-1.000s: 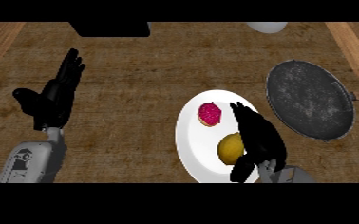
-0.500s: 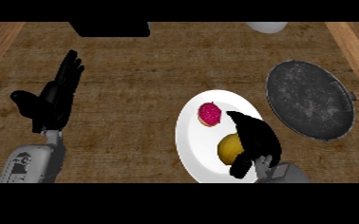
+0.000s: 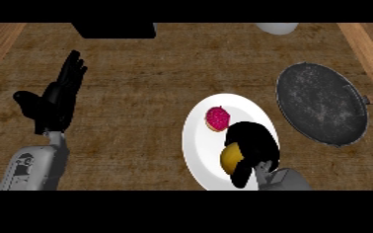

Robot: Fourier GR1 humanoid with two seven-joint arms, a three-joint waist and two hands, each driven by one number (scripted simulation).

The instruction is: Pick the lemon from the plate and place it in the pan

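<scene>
A yellow lemon point(image 3: 230, 159) lies on the near part of a white plate point(image 3: 200, 138), mostly covered by my right hand point(image 3: 253, 145), whose fingers curl over its top and right side while the thumb reaches below it. A pink-red frosted doughnut point(image 3: 216, 118) lies on the same plate just beyond the hand. The dark round pan point(image 3: 320, 102) sits to the right of the plate, with nothing in it. My left hand point(image 3: 53, 103) rests open at the left, fingers up, well away from the plate.
A black box-like object point(image 3: 114, 29) stands at the back edge left of centre. A pale round object point(image 3: 278, 27) shows at the back right. Lighter wooden trim point(image 3: 358, 35) runs along the counter's right side.
My right hand's fingers have curled down from stretched out over the plate to wrapped round the lemon. The left hand, plate and pan stay where they were.
</scene>
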